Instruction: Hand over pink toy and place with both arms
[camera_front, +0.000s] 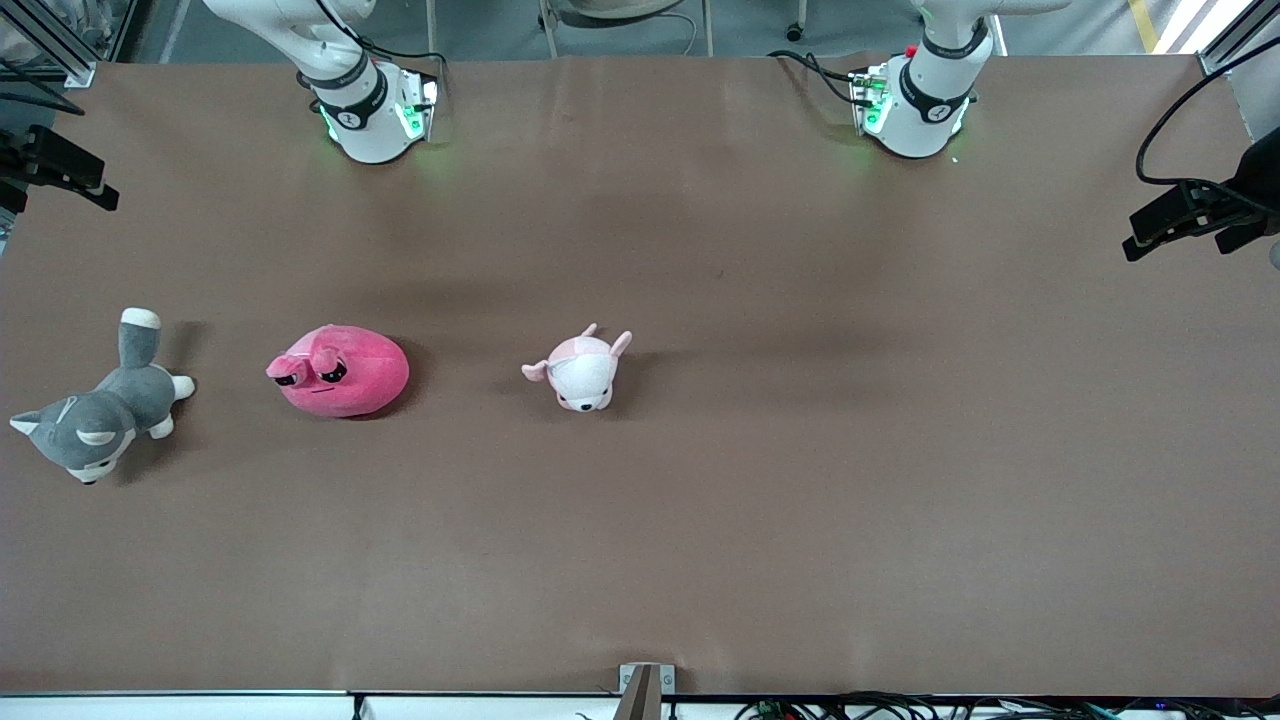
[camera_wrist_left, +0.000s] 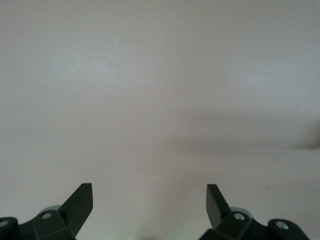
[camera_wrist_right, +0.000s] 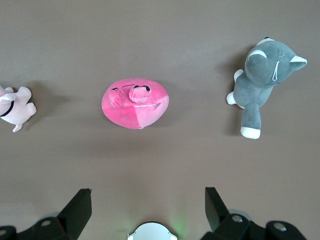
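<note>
The round pink plush toy (camera_front: 338, 370) lies on the brown table (camera_front: 800, 480) toward the right arm's end, between a grey plush cat (camera_front: 98, 415) and a small pale pink and white plush animal (camera_front: 583, 370). All three toys rest apart from one another, and neither gripper touches any of them. No placement spot is marked on the table, so the layout fits either a toy awaiting pickup or a toy already set down after a handover; the pictures do not settle which.

Both arms are raised, with their bases, lower links and grippers showing in the front view. The right gripper (camera_wrist_right: 148, 200) hangs high over the table with the pink toy below it, fingers spread wide and holding nothing. The left gripper (camera_wrist_left: 149, 197) hangs over a bare part of the table, fingers likewise spread wide and holding nothing.
</note>
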